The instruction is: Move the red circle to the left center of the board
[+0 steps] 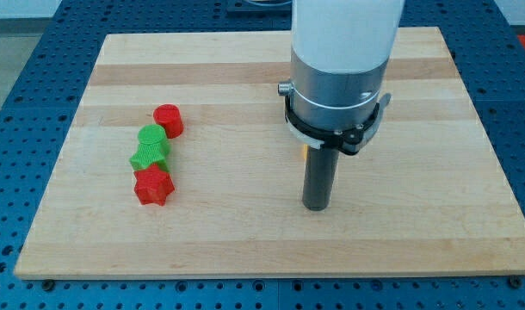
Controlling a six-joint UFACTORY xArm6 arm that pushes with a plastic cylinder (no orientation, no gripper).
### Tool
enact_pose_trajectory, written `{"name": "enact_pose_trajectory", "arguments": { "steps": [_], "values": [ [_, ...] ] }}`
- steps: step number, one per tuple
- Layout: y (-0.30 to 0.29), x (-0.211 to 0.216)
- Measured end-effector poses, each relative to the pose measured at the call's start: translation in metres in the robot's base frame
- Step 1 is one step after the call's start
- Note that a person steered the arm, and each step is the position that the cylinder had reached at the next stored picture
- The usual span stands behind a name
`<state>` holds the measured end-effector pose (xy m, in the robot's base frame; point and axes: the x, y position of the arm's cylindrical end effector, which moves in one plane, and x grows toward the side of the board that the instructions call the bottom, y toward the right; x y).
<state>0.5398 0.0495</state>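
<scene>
A light wooden board (245, 232) lay flat on a blue perforated desk (21, 52), filling most of the view. The board's grain ran left to right, w/ a few darker strips near the view's top.

The arm (342, 52) came down from the view's top, right of centre: a wide white cylinder, then a grey metal collar w/ a black clamp ring, then a straight dark rod. My tip (317, 207) sat on the board clearly below mid-height, a bit right of centre. There was no hand on this arm, so no open or closed state to report; the rod simply ended blunt. A small orange-yellow bit (306, 149) showed just behind the rod under the collar; couldn't tell what it was.

Four blocks stood in a tight slanted row on the view's left side, well apart from my tip. Top of the row: the red circle (169, 120), a short round cylinder, left of centre and slightly above mid-height. Just below it, touching or nearly so, a green circle (151, 137). Against that, a green star (148, 156). At the bottom of the row, a red star (152, 186), touching the green star.

No containers were on the board; all blocks rested directly on the wood.
</scene>
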Motion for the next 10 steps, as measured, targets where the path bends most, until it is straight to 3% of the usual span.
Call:
{"name": "enact_pose_trajectory", "arguments": {
  "steps": [2, 4, 6, 8, 10],
  "values": [
    [-0.047, -0.006],
    [-0.059, -0.093],
    [-0.127, -0.160],
    [-0.243, -0.145],
    [-0.267, -0.142]
  ]
}}
